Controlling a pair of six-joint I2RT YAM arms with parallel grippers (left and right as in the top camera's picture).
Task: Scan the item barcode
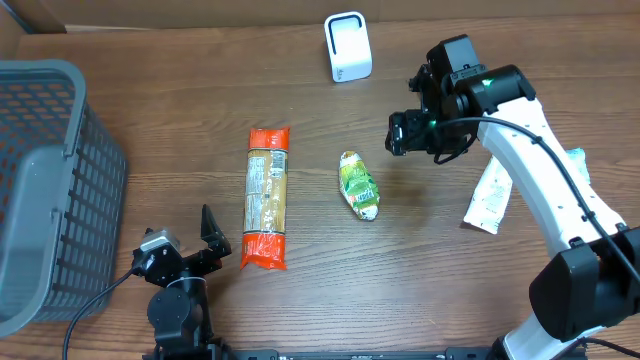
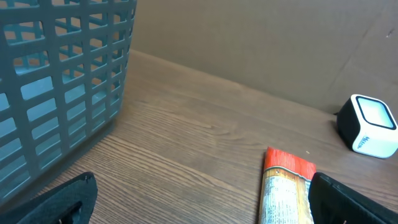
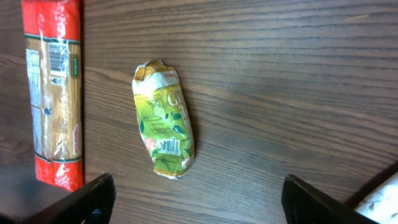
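One green pouch lies apart from pasta packet, basket far left

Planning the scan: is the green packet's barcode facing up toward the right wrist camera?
Yes, the green packet shows a white barcode patch on its upward face.

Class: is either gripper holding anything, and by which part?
Nothing is held. The left gripper and the right gripper are both open; the green packet lies free on the table.
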